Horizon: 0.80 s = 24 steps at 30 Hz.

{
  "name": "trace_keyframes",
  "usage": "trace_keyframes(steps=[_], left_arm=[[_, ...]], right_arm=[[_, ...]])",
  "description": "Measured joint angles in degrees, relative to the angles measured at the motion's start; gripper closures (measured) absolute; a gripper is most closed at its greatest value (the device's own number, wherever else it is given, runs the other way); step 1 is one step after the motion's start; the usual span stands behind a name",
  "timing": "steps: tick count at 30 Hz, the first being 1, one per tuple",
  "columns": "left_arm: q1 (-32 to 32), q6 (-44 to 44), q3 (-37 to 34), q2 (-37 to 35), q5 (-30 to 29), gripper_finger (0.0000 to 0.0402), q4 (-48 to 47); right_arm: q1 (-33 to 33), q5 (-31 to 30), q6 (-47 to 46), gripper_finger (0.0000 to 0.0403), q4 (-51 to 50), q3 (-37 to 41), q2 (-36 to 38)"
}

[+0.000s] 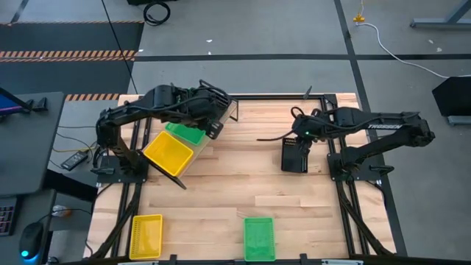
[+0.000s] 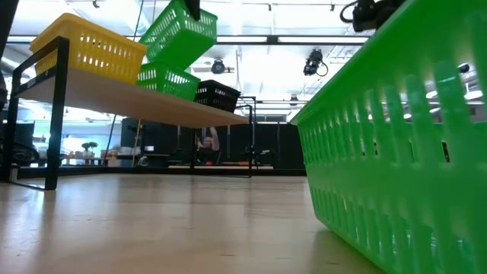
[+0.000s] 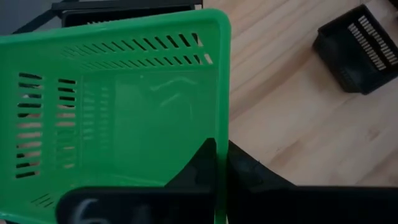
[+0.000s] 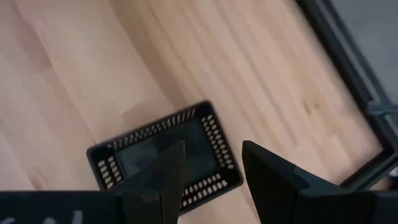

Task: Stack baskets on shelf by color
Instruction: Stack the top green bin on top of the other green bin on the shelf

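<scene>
- We see the left gripper (image 3: 217,168) above the shelf (image 2: 114,100), at the far left of the desk; its jaws are closed tight on the rim of a green basket (image 3: 118,112), one finger on each side of the wall.
- In the low view this held green basket (image 2: 179,32) hangs tilted in the air, just above a second green basket (image 2: 167,80) that sits on the shelf.
- On the same shelf we note a yellow basket (image 2: 87,46) at one end and a black basket (image 2: 217,95) at the other, with the seated green one between them.
- From above, the yellow basket (image 1: 169,153) shows clearly; the green one (image 1: 185,134) is partly hidden under the left arm.
- The right gripper (image 4: 211,171) hovers at the far right of the desk over a lone black basket (image 4: 168,155) lying on the bare wood. Its jaws stand partly open, holding nothing; the basket is seen between the fingers (image 4: 165,177) but below them, apart.
- That black basket (image 1: 295,156) sits near the desk's right edge, well apart from the shelf.
- Near the desk's front edge we record a loose yellow basket (image 1: 146,236) towards the left corner and a loose green basket (image 1: 258,238) about midway along.
- The latter green basket (image 2: 396,152) fills the right of the low view, resting on the desk.
</scene>
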<state>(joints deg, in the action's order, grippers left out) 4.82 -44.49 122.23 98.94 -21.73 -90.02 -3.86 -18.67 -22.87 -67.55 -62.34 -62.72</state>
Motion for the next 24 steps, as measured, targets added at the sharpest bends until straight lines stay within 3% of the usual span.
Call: trace_keyframes(steps=[9,19,24], left_arm=[[-0.7,-0.9,-0.5,0.0,0.1,0.0393,0.1],[-0.9,-5.4,-15.7,-7.0,3.7,0.0392,0.0],[-0.9,-5.9,-18.9,-9.2,4.6,0.0388,-0.1]], right_arm=[[0.0,1.6,0.1,0.0237,1.9,3.2,0.2],[0.0,1.8,0.0,0.0237,3.9,3.2,3.0],[0.0,1.8,0.1,0.0237,4.1,3.2,3.7]])
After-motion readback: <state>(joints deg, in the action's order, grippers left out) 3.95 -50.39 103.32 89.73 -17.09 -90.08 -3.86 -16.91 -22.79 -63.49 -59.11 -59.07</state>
